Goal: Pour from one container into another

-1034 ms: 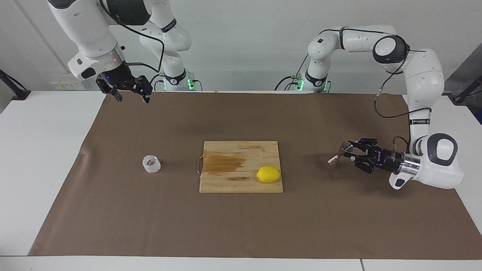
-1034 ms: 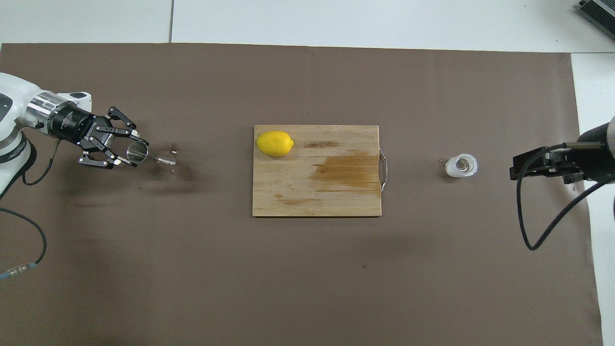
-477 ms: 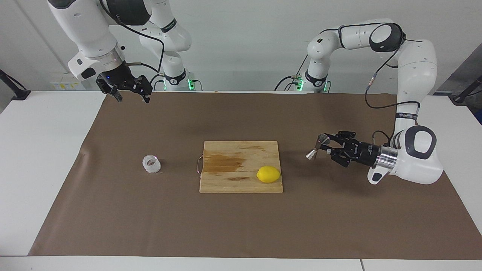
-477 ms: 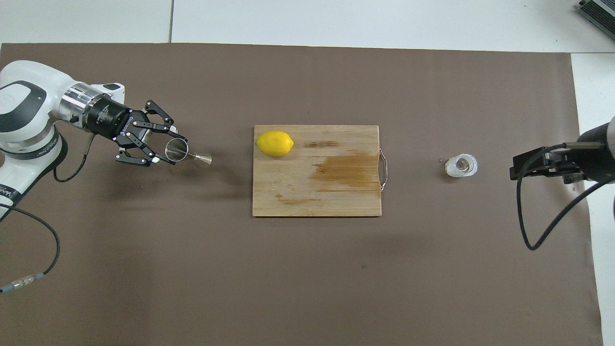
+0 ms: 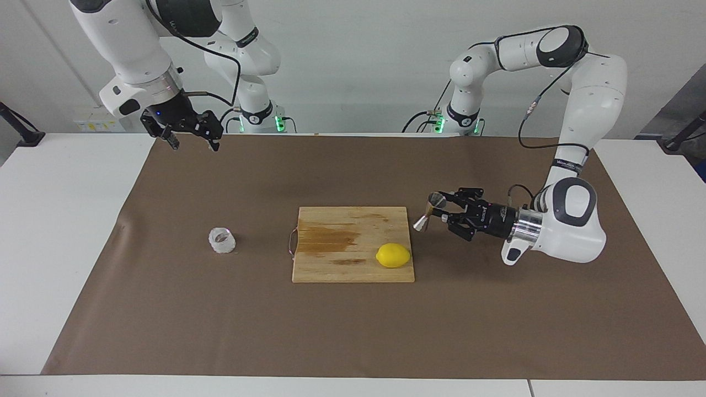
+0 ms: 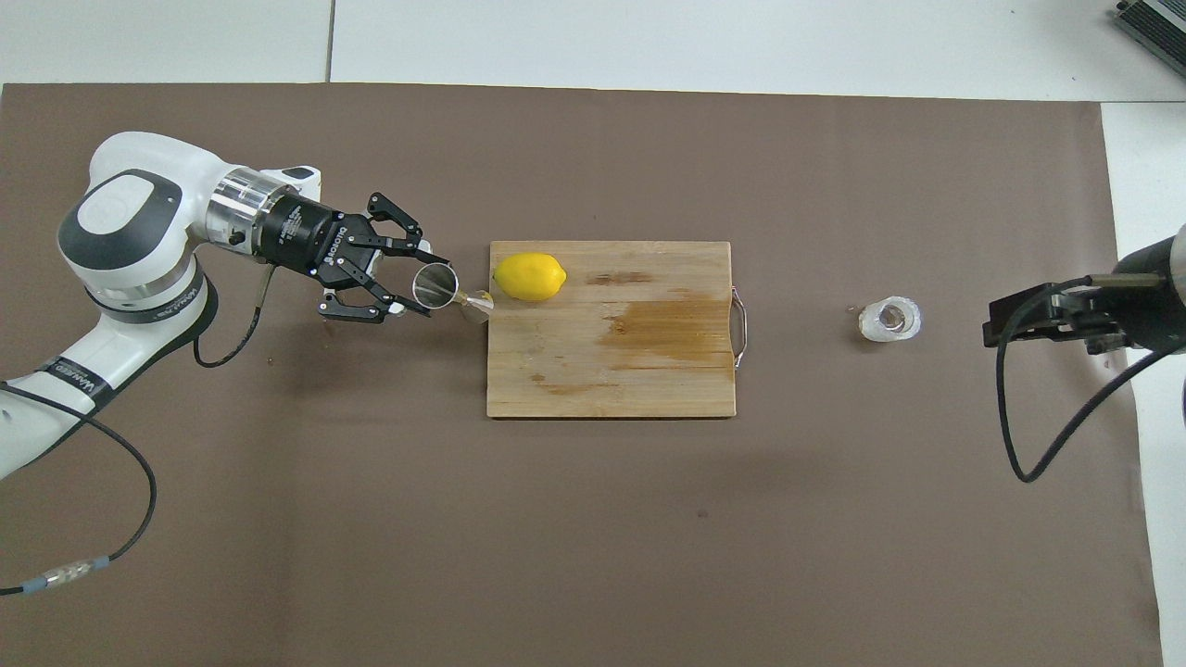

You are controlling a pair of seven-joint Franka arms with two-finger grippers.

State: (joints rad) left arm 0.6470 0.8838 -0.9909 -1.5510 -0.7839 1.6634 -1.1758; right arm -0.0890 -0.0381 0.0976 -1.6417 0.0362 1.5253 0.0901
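Note:
The steel hourglass jigger (image 5: pixel 427 214) is tilted and held by its upper cone in my left gripper (image 5: pixel 443 212), shut on it, in the air over the edge of the cutting board at the left arm's end. It also shows in the overhead view (image 6: pixel 447 292), with the left gripper (image 6: pixel 419 289) beside it. The small clear faceted glass cup (image 5: pixel 222 240) stands upright on the brown mat toward the right arm's end; the overhead view (image 6: pixel 889 320) shows it too. My right gripper (image 5: pixel 190 140) waits open and empty, raised over the mat's edge, apart from the cup.
A wooden cutting board (image 5: pixel 353 264) with a wet stain and a wire handle lies mid-table. A yellow lemon (image 5: pixel 393 255) sits on it at the left arm's end, next to the jigger. A brown mat (image 5: pixel 353 331) covers the table.
My left arm has carried the jigger from the left arm's end of the mat toward the cutting board, now reaching its edge. The right arm and the cup have not moved.

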